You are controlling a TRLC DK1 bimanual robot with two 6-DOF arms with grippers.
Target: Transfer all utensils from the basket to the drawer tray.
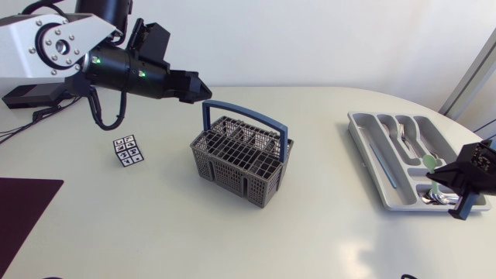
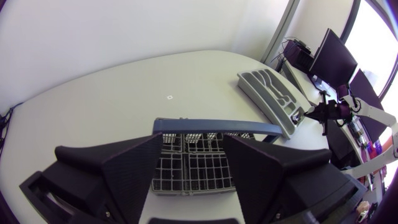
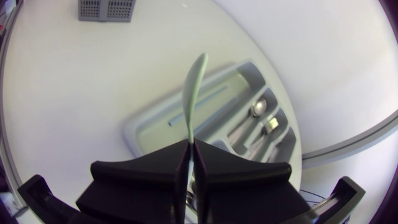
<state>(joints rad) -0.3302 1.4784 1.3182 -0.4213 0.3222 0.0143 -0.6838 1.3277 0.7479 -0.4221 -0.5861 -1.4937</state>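
The grey basket (image 1: 242,159) with a blue handle (image 1: 246,116) stands mid-table; I see no utensil in it. My left gripper (image 1: 200,87) hovers just off the handle's left end, open and holding nothing. From the left wrist view the basket (image 2: 186,177) lies under the open left gripper (image 2: 191,163). At the right sits the grey drawer tray (image 1: 364,128), holding forks (image 1: 403,128) and spoons (image 1: 435,198). Over its near end my right gripper (image 1: 448,183) is shut on a pale green utensil (image 1: 431,166). In the right wrist view that utensil (image 3: 193,87) sticks out from the shut right gripper (image 3: 189,152) above the tray (image 3: 149,121).
A small tag cube (image 1: 128,149) stands left of the basket. A dark purple mat (image 1: 23,209) covers the near left corner. The table's curved edge runs close behind the tray.
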